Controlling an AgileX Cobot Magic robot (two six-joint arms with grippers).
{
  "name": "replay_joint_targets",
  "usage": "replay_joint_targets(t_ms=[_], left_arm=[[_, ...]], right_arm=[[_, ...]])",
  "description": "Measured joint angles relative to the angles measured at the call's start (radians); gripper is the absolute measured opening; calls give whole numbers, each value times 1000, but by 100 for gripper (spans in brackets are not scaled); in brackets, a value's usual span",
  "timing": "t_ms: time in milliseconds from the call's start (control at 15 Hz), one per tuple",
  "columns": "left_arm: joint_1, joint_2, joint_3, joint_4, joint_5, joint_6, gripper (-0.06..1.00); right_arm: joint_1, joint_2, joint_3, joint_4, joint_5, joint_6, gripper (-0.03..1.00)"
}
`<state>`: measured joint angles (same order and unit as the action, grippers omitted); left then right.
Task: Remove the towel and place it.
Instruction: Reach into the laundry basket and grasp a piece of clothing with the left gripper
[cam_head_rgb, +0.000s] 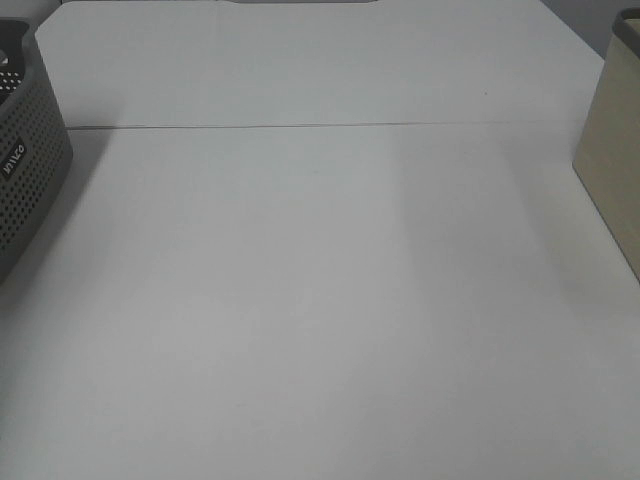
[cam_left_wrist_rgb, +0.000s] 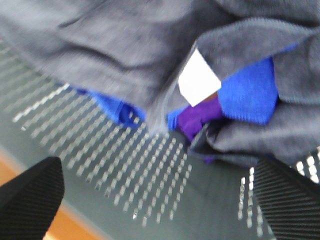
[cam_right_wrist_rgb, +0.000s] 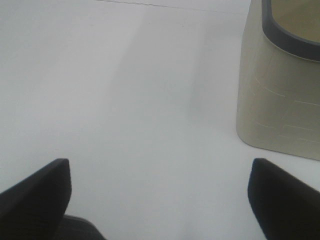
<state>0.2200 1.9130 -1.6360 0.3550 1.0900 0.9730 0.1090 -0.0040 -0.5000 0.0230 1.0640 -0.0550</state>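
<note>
While the left jaws gape over the towel heaped against the perforated basket, the right jaws stand apart above open worktop near the beige bin.

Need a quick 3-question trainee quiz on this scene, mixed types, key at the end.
1. True or false: the right gripper hangs open over the table, near the beige bin.
2. Where is the towel? A on the table; B in the grey perforated basket; C in the beige bin.
3. Which two cloth colours show by the white tag?
Key: 1 true; 2 B; 3 blue cloth and purple cloth.
</note>
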Motion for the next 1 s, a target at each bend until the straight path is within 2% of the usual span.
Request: replay_joint_targets(t_ms=[267,533,600,800,867,1000], left_arm=[[13,157,-4,-6,-40,14,97],[13,178,-4,-12,-41,15,93],[13,178,-4,-12,-41,15,86],[13,178,-4,-12,-41,1,46],[13,178,-4,-12,-41,-18,36],[13,178,-4,-12,-45,-30,28]], right_arm=[[0,0,0,0,0,0,91],[0,0,0,0,0,0,91],[0,0,0,0,0,0,91],[0,0,0,0,0,0,91],[0,0,0,0,0,0,91],[0,0,0,0,0,0,91]])
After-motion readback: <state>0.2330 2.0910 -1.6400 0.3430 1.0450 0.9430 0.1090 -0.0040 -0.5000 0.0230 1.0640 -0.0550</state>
